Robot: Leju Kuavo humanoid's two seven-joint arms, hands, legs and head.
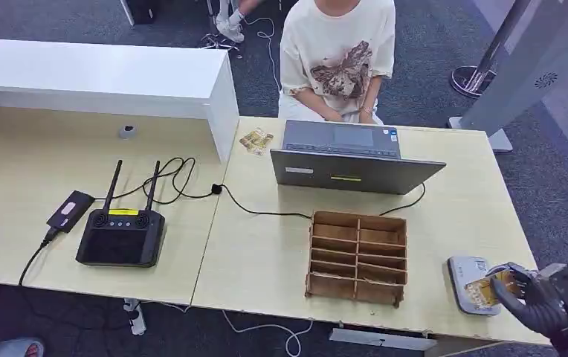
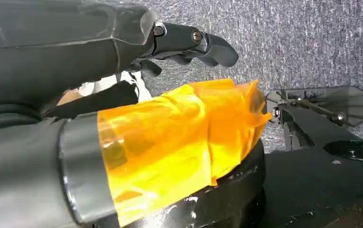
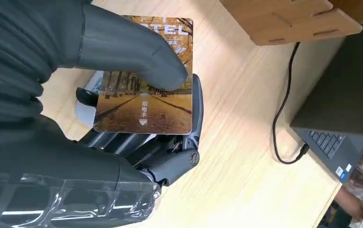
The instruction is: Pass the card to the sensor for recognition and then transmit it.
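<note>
My right hand pinches a hotel card printed with an autumn avenue. It holds the card flat just above the grey-white sensor pad at the table's near right corner. In the right wrist view the thumb presses on the card with the darker fingers under it, and a white part of the sensor shows beneath. Whether card and pad touch I cannot tell. My left hand hangs over grey carpet, its thumb wrapped in orange tape, holding nothing.
A wooden slotted organizer stands left of the sensor, with an open laptop behind it and a seated person beyond. Two loose cards lie by the white shelf. A black remote controller and cables sit at the left.
</note>
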